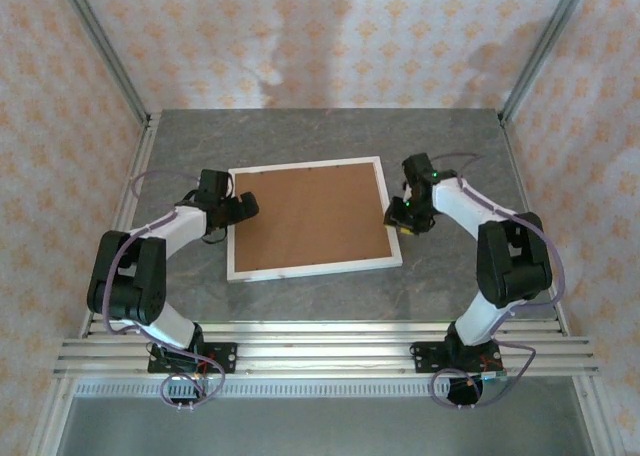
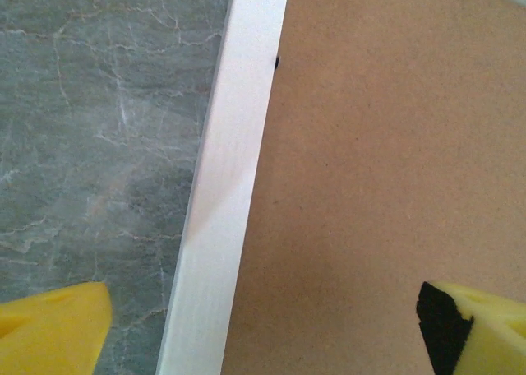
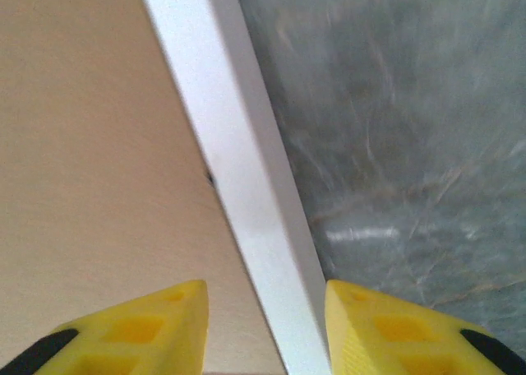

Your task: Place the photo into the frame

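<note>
Frame flat, backing board up; L end effector spread wide, R end effector part-spread, both astride borders.

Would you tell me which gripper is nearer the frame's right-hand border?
Right. The right gripper straddles that border of the frame; the left gripper straddles the opposite border, across the backing board.

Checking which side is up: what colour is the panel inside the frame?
Plain brown board, clearest from the top camera.
</note>
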Controlling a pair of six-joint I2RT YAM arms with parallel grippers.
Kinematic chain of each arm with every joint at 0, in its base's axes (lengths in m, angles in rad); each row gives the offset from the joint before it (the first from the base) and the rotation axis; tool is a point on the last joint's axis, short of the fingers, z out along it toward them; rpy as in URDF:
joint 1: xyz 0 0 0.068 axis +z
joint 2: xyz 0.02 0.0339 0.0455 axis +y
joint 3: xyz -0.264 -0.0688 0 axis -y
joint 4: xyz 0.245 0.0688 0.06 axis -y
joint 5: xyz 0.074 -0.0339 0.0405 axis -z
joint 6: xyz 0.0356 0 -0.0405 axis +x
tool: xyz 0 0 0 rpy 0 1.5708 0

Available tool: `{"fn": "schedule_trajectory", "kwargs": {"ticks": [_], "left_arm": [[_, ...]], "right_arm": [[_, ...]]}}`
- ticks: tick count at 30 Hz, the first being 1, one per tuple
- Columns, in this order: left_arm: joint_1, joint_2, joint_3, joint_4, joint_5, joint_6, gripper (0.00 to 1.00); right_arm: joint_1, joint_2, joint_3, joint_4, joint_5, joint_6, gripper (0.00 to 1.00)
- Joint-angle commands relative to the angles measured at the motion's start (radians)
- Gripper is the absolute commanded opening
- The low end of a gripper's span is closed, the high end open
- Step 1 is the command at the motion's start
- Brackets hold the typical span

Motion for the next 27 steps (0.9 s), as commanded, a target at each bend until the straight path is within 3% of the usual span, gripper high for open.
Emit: {"fn": "schedule_trajectory", "kwargs": {"ticks": [1,9,20,27], "left_arm": [[0.035,0.031,0.041,-0.046,-0.013,0.062,0.9],[0.08,0.113,0.08,-0.013,0.123,0.08,0.63],[0.079,0.167,0.103,0.004,0.229,0.098,0.34],[0.049,0.222,0.166,-0.028,0.274,0.113,0.29]], "right_arm": [[-0.052,0.045,0.128,-0.039,0.047,-0.095,0.42],[-0.127,0.284,0.436,-0.085,0.055,-0.219,0.43],[-0.126,0.563,0.765,-0.129,-0.123,-0.232,0.39],[-0.124,0.598,0.804,-0.155,-0.075,-0.241,0.38]]}}
